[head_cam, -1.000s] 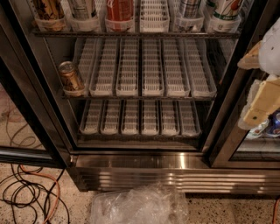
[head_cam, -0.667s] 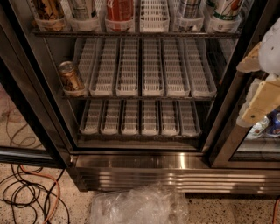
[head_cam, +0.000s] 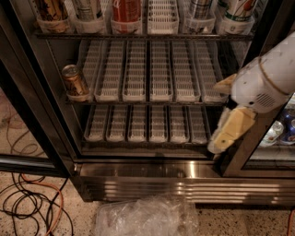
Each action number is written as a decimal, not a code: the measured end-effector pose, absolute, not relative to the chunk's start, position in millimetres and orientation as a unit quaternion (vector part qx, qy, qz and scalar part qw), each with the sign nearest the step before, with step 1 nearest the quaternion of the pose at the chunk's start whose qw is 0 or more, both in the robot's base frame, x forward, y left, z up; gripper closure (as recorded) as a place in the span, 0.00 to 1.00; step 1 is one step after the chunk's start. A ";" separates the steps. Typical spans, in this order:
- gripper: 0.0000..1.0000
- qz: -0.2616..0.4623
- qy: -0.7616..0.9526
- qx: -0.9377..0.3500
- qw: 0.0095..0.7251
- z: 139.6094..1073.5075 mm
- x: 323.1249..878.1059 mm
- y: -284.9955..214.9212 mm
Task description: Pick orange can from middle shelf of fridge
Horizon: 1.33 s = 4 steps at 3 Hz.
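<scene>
The orange can (head_cam: pixel 75 82) stands upright at the far left of the middle shelf (head_cam: pixel 152 69), a wire rack with long white slotted trays inside the fridge (head_cam: pixel 138 177). The can's silver top is visible and nothing touches it. My gripper (head_cam: pixel 227 108) is at the right side of the opening, in front of the fridge's right door frame, level with the middle and lower shelves. Its two yellowish fingers (head_cam: pixel 230 129) are spread apart and hold nothing. It is far to the right of the can, with the whole row of trays between them.
The top shelf (head_cam: pixel 138 34) holds bottles and cans, including a red one (head_cam: pixel 126 11). A lower rack (head_cam: pixel 147 124) has shorter trays. The open door edge (head_cam: pixel 27 115) is at left. Cables (head_cam: pixel 32 203) and a clear plastic bag (head_cam: pixel 147 216) lie on the floor. Cans (head_cam: pixel 281 131) sit behind the right door.
My arm and gripper have moved left and slightly down, further into view in front of the right door frame. The can and the shelves have not moved.
</scene>
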<state>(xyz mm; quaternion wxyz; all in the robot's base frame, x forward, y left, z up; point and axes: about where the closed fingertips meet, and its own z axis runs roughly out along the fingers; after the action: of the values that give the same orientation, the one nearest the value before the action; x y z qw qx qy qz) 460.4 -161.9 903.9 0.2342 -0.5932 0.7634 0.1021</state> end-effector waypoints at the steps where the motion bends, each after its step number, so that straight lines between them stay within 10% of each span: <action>1: 0.00 0.207 0.734 -0.577 0.293 873.7 480.3 -96.0; 4: 0.24 0.232 0.727 -0.566 0.312 884.4 480.5 -72.6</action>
<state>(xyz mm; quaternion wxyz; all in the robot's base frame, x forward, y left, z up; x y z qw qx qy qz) 480.5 -72.6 884.4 0.3119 -0.5662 0.7267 0.2322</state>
